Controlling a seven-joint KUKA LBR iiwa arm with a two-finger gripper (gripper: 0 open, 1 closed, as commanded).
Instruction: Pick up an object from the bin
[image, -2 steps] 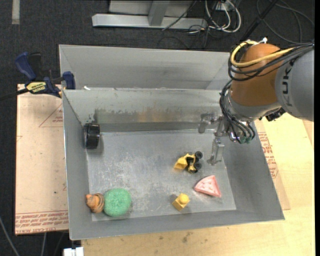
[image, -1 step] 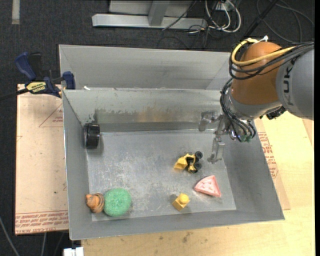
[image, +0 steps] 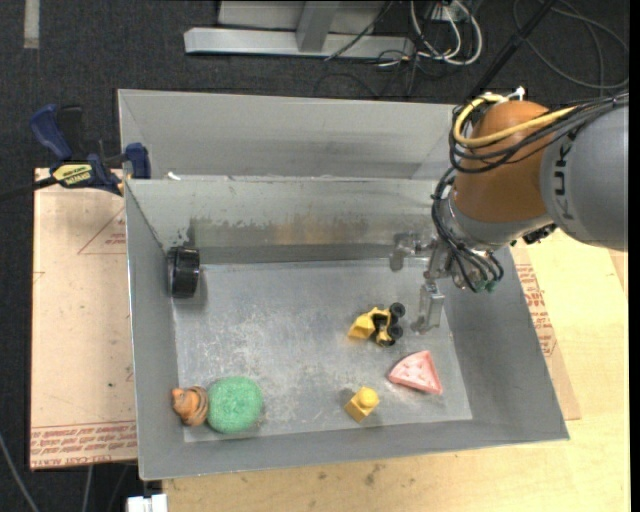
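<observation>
Bin (image: 300, 340) of grey metal, seen from above in the camera view, with the arm (image: 590, 180) coming in over its right wall and bending down towards the floor. The hand (image: 429, 316) hangs low in the right half of the bin, its tip close to the floor; from this angle I cannot tell whether it is apart or together, and nothing can be seen gripped in it.

Just left of the hand lies a yellow-and-black toy (image: 375, 326), small and lumpy (its black end is the part nearest the hand, and whether the two touch cannot be told). This is the thing closest to the hand.

Nearer the front, just below the hand, a pink wedge (image: 416, 373) lies flat on the floor with its point towards the far side. To the left of the wedge and close to the near wall sits a small yellow block (image: 363, 402).

The rest lies well apart from the hand. In the near left corner a round green ball (image: 234, 404) rests with a small orange-brown figure (image: 188, 403) against its left side. At the far left a black wheel-shaped piece (image: 184, 271) stands beside the left wall.
</observation>
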